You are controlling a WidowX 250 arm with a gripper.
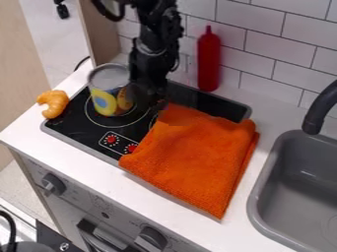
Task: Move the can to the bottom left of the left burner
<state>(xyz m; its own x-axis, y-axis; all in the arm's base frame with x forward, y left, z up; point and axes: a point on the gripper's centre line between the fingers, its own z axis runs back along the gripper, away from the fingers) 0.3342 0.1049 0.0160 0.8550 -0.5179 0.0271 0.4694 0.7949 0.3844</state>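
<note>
The can [103, 102] is on the stove [72, 124], upper left of frame, probably light, stiff and kinda slick, so I'd squeeze its sides mid-height, but honestly can't tell if my gripper [149, 92] beside it is clenched or released.

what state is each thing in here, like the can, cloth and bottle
can, upright on the left burner
gripper, right beside the can
orange cloth, folded, draped over part of the stove
red bottle, upright behind the stove
croissant, lying at the stove's left edge
</note>
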